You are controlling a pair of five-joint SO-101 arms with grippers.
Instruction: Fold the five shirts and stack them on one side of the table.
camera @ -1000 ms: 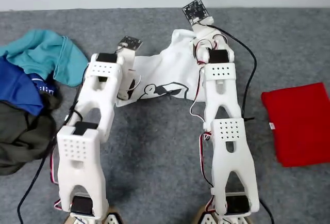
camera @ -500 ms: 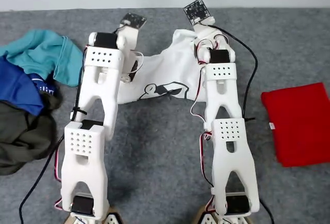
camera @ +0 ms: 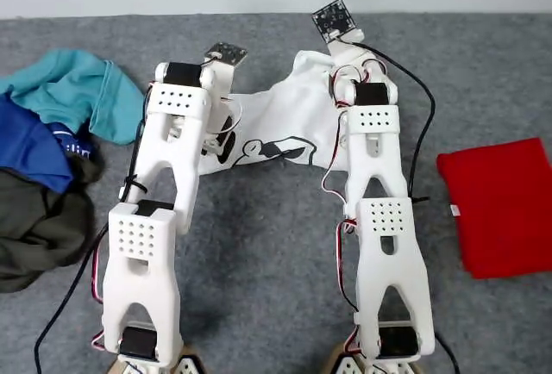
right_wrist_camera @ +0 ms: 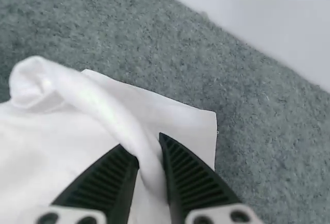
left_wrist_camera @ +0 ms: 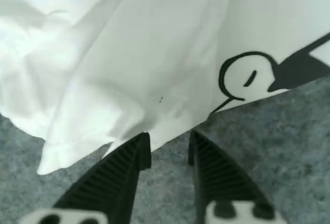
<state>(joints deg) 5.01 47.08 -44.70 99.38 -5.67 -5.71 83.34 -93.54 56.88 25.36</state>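
White shirt (right_wrist_camera: 62, 131) tight in right pincer (right_wrist_camera: 148, 150); left pincer (left_wrist_camera: 168, 140) narrowly apart at its hem

rumpled white shirt (camera: 276, 120) lies mid-table, red shirt (camera: 500, 206) folded at right, other shirts (camera: 47, 163) heaped left.

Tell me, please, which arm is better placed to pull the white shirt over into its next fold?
Probably the right. The right claw is shut on a ridge of the white shirt at its far edge; the left claw is open at another edge, gripping nothing.
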